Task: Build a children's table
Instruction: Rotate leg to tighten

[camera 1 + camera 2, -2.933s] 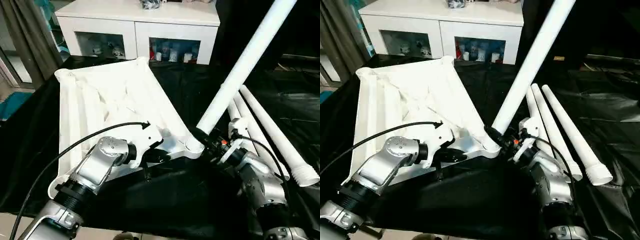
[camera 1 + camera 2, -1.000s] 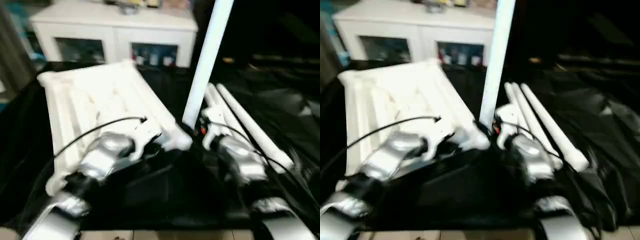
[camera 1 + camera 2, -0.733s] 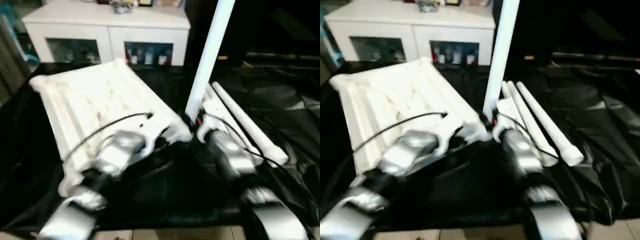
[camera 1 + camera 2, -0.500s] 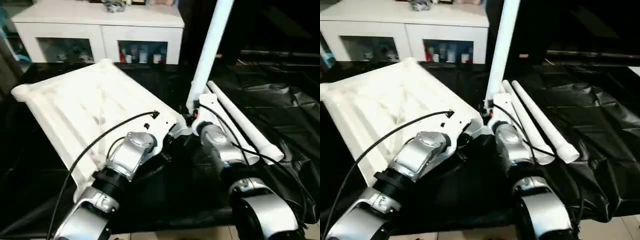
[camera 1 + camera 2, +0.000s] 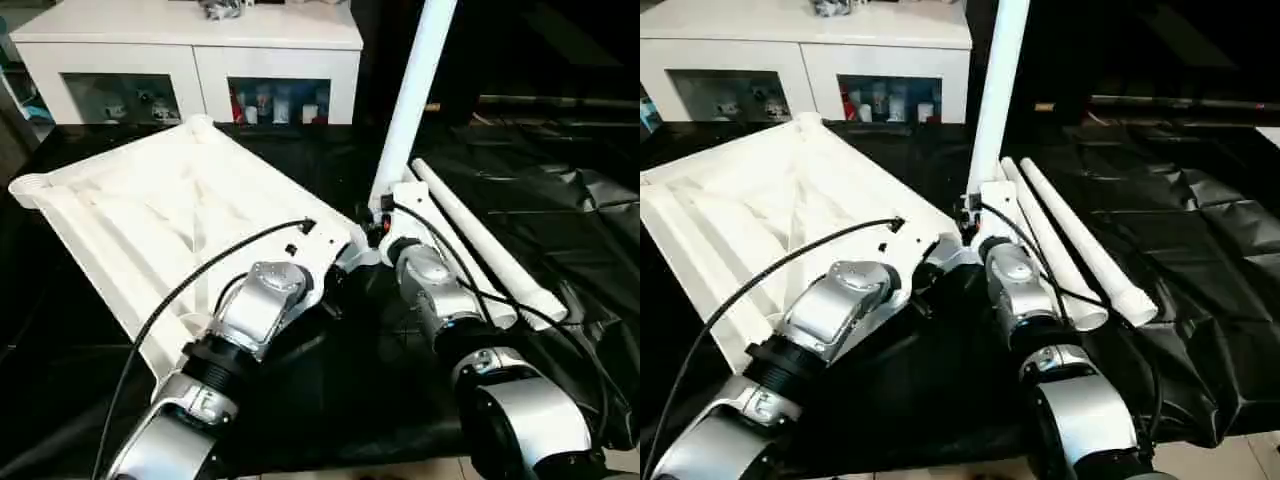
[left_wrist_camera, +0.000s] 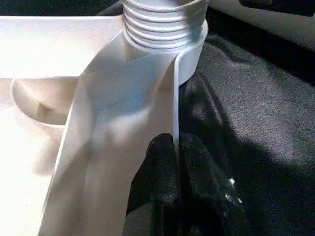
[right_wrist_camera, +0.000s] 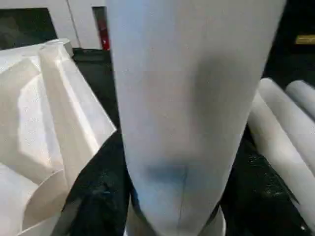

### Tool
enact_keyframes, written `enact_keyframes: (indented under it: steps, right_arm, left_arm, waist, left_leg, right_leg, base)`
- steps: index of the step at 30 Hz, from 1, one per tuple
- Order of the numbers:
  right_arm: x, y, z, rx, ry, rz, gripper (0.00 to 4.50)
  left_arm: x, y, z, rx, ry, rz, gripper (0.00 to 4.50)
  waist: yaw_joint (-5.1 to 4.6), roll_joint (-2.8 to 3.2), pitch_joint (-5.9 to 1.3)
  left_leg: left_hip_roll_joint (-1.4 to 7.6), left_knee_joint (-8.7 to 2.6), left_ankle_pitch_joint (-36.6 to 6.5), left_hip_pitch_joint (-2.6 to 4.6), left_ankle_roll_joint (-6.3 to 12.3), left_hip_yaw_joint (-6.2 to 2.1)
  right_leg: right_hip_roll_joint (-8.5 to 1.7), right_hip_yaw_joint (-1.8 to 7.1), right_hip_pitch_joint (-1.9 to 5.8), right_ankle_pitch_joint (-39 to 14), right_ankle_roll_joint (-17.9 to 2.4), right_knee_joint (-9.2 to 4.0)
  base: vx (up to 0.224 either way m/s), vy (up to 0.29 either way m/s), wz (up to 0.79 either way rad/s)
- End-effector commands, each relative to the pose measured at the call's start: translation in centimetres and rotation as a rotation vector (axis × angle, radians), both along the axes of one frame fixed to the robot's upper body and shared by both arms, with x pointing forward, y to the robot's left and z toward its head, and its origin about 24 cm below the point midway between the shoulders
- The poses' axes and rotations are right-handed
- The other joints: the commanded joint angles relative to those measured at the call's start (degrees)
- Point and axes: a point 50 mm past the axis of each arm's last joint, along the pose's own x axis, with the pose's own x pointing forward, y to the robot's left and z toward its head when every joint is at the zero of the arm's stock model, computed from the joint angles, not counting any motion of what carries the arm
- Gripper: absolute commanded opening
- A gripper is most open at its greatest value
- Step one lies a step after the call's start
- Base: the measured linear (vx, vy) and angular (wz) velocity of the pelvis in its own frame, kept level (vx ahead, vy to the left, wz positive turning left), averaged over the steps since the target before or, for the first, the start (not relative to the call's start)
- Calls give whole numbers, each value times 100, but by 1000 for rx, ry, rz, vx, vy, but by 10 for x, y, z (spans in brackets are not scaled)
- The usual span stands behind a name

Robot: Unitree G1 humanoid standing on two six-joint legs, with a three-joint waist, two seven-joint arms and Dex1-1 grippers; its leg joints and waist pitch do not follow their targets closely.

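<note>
**Leg held upright in the corner socket**

Our left gripper [image 6: 174, 162] pinches the table top [image 5: 150, 220] rim, steadying it — just beyond, our right gripper [image 7: 172, 206] clasps the leg [image 5: 410, 100], so its thread meets the corner socket [image 6: 189, 54].

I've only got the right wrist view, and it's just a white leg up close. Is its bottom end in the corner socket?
Observer: Yes. The upright leg has its threaded end standing in the corner socket, with several thread ridges showing above the rim.
Operator: What's the left tool doing?
Observer: The left tool is pinching the thin edge wall of the table top, right beside that socket.
Operator: Any more legs around?
Observer: Three spare legs lie side by side on the black cloth, to the right of the right arm.
</note>
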Motion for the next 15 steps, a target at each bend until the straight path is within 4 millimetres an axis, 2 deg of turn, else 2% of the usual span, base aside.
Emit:
enact_keyframes:
  steps: [1, 2, 3, 6, 7, 8, 9, 10, 11, 12, 13, 14, 15]
  right_arm:
    - [-11, -1, -25, 17, 121, 21, 277]
    - [-7, -3, -17, 34, 88, 45, 292]
    - [-5, -5, -13, 37, 74, 55, 303]
    - [-3, -9, -3, 43, 24, 143, 322]
    - [-3, -11, 1, 40, 4, 191, 335]
    - [-4, -12, 3, 34, -10, 228, 346]
    - [-5, -14, 6, 29, -23, 264, 353]
    - [-7, -17, 8, 32, -34, 329, 358]
    - [-10, -19, 9, 22, -41, 367, 358]
    - [-10, -19, 9, 19, -42, 376, 379]
    - [-13, -22, 10, 5, -45, 406, 379]
    - [-19, -28, 10, -32, -53, 477, 388]
    - [-21, -30, 10, -43, -56, 494, 393]
  left_arm:
    - [6, 2, 18, -17, -86, -12, 0]
    - [6, 4, 21, -22, -94, -33, 0]
    - [6, 5, 23, -24, -96, -41, 0]
    - [5, 8, 25, -28, -104, -94, 0]
    - [4, 9, 26, -29, -109, -124, 0]
    - [2, 10, 27, -31, -111, -149, 0]
    - [1, 11, 27, -32, -105, -166, 0]
    - [-1, 13, 27, -32, -105, -196, 0]
    - [-3, 14, 27, -34, -98, -210, 0]
    - [-3, 15, 27, -34, -96, -213, 0]
    - [-4, 16, 26, -34, -91, -227, 0]
    - [-8, 20, 25, -40, -76, -270, 0]
    - [-9, 22, 25, -40, -71, -278, 0]
  waist:
    - [48, 6, -316]
    - [55, -4, -330]
    - [73, 1, -318]
    - [109, -17, -341]
    - [133, -7, -390]
    - [146, -21, -396]
    - [166, -16, -409]
    - [203, -11, -438]
    - [220, -14, -458]
    - [237, -20, -480]
    - [256, 6, -488]
    - [280, -21, -456]
    - [295, 7, -454]
  left_leg:
    - [314, -491, -2045, -16, 195, -116]
    - [312, -484, -1918, -35, 230, -105]
    - [311, -471, -1789, -36, 307, -79]
    - [307, -438, -1640, -28, 360, -54]
    - [307, -396, -1256, -56, 438, -45]
    - [301, -379, -1045, -90, 526, -41]
    - [296, -328, -671, -91, 702, -18]
    - [282, -277, -245, -109, 936, -11]
    - [293, -256, -77, -106, 1019, -12]
    - [282, -225, 128, -114, 1113, -17]
    - [299, -191, 434, -109, 1274, -12]
    - [290, -180, 437, -123, 1390, 0]
    - [300, -176, 361, -110, 1396, -6]
  right_leg:
    - [-414, 300, 234, -1798, -994, -376]
    - [-409, 302, 247, -1662, -1027, -360]
    - [-401, 298, 221, -1628, -1091, -358]
    - [-400, 304, 214, -1553, -1182, -351]
    - [-400, 315, 243, -1050, -1293, -269]
    - [-388, 310, 262, -786, -1326, -238]
    - [-377, 315, 241, -234, -1483, -158]
    - [-370, 299, 271, 361, -1660, -77]
    - [-374, 302, 274, 575, -1700, -44]
    - [-360, 294, 280, 822, -1741, -5]
    - [-352, 289, 236, 1155, -1849, 37]
    - [-334, 279, 237, 1119, -1847, 20]
    - [-341, 279, 227, 1011, -1852, 22]
  base:
    - [0, 0, 0]
    - [0, 0, 0]
    - [0, 0, 0]
    - [0, 0, 0]
    - [0, 0, 0]
    - [0, 0, 0]
    - [0, 0, 0]
    - [0, 0, 0]
    - [0, 0, 0]
    - [0, 0, 0]
    - [0, 0, 0]
    - [0, 0, 0]
    - [0, 0, 0]
